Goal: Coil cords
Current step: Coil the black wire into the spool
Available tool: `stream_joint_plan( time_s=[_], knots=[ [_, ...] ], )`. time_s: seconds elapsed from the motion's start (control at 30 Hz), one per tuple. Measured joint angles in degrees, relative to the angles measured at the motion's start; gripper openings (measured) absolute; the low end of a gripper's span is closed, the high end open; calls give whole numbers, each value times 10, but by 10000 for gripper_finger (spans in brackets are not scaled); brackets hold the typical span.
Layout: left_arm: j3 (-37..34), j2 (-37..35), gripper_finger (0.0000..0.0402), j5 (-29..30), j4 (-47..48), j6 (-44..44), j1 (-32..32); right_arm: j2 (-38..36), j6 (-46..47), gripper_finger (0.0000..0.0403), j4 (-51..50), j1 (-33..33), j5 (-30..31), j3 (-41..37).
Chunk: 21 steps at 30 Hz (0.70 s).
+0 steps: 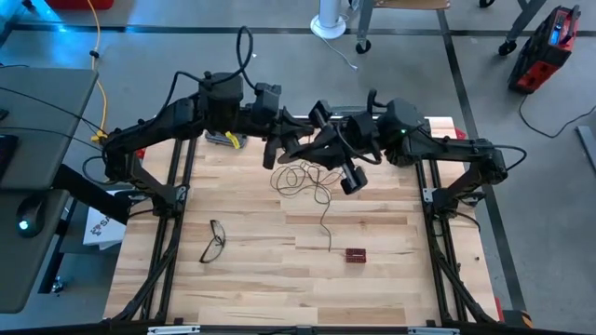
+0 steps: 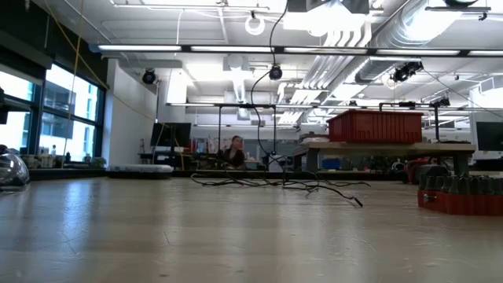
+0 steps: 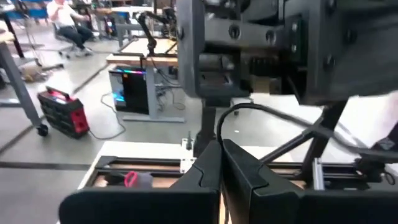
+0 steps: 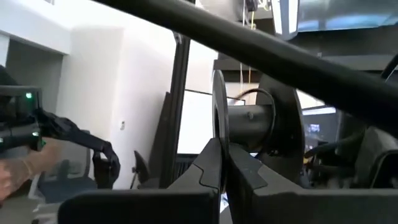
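Right gripper pinched on the reel, up high; left gripper pressed together on the cord, beside it; wire sprawls loose on the table below; feed slowly, keep tension even.

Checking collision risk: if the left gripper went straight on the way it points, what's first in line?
Probably the right arm: it fills the left wrist view just beyond the shut left gripper. Depth is unclear.

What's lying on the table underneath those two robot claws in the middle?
Under the raised left gripper and right gripper, a thin dark wire lies in loose loops on the wooden table, one end trailing toward a small red box. The arms hide whatever lies directly beneath them.
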<state>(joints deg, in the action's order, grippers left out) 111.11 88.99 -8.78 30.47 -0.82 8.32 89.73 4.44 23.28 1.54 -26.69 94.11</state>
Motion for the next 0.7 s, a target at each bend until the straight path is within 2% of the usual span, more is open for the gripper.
stream_joint_plan(
  time_s=[0.33, 0.47, 0.7],
  knots=[
    [0, -18, 0, 3, 9, 14, -8, 0, 65, 0, -31, 2, 4, 0],
    [0, -11, 0, 4, 23, 17, -21, 0, 98, 0, -60, 6, 38, 0],
    [-1, -7, 0, 4, 24, 51, -33, -1, 103, 0, -120, 4, 18, 0]
  ],
)
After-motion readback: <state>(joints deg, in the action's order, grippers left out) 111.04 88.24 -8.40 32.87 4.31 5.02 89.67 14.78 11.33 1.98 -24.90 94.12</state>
